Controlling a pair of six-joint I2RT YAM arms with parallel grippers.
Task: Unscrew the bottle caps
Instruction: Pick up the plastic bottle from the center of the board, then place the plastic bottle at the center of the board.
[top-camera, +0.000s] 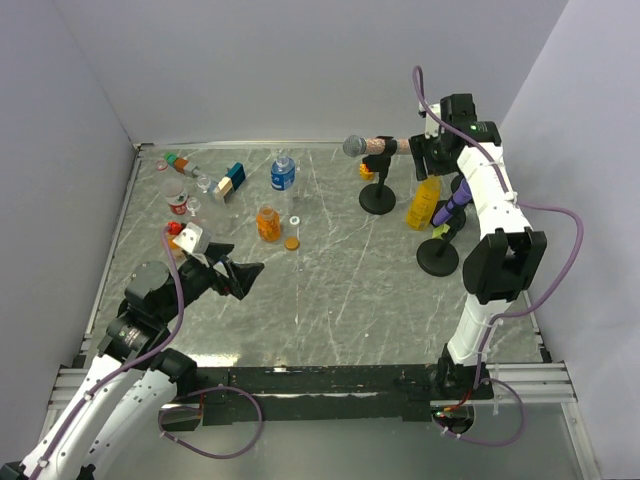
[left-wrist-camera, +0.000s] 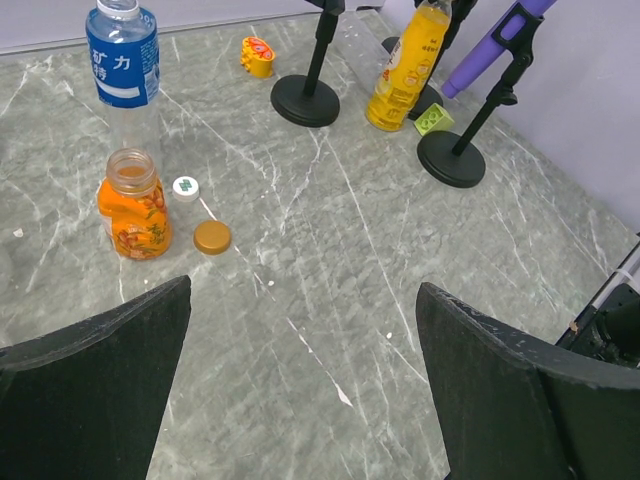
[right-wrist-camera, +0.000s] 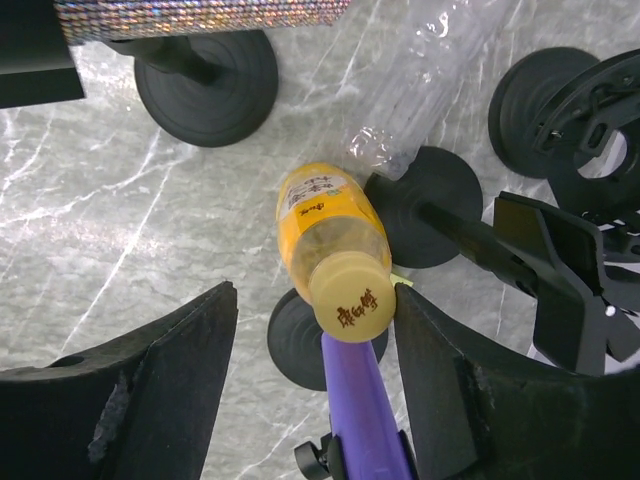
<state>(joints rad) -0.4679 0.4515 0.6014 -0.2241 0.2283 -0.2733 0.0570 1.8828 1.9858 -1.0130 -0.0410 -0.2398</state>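
Cap (right-wrist-camera: 352, 297) on the yellow bottle (right-wrist-camera: 325, 220), near the table's far right corner, sits between the right gripper's (right-wrist-camera: 312, 300) spread jaws. Centre first (it lies nearer one jaw), clamp squarely, then twist; stands (right-wrist-camera: 205, 85) crowd it. Left gripper (left-wrist-camera: 303, 300) gapes, idle, near left. Cap shows brown Chinese characters; blue-label bottle (left-wrist-camera: 122, 60), white ones.

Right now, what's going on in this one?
Two arms are working through bottle caps. The right end effector hangs open over the yellow bottle, a finger on either side of its cap, which is not yet off. The left end effector is open and holds nothing. Ahead of it the orange bottle stands uncapped, with an orange cap and a white cap lying loose beside it.
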